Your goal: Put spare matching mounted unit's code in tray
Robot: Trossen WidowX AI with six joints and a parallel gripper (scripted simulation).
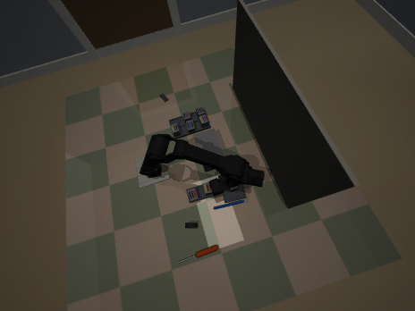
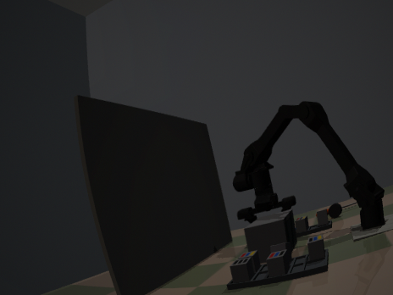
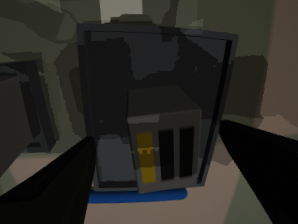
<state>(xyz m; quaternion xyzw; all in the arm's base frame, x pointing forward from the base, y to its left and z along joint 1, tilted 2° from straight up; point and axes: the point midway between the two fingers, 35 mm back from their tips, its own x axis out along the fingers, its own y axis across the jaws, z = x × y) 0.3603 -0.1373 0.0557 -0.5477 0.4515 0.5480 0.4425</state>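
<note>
A grey spare (image 3: 164, 102) with one yellow and two black stripes on top stands inside the dark tray (image 3: 110, 75) (image 1: 234, 196), near its blue-pen side, in the wrist view. My gripper (image 3: 158, 135) is open. Its fingers stand apart on either side of the spare, with a gap at each side. In the exterior view, the large grey box (image 2: 268, 235) hides the fingertips and tray. A small grey block (image 2: 279, 247) shows low in front of that box; whether it is the mounted unit I cannot tell. No printed code is readable.
A rack (image 1: 180, 121) (image 2: 302, 275) holds several striped spares. A second rack (image 2: 314, 229) with spares is beside the tray. A tall dark panel (image 1: 286, 121) (image 2: 157, 191) stands near the arm. A blue pen (image 1: 229, 205) (image 3: 140, 195), a screwdriver (image 1: 207, 251) and a black block (image 1: 191, 225) lie about.
</note>
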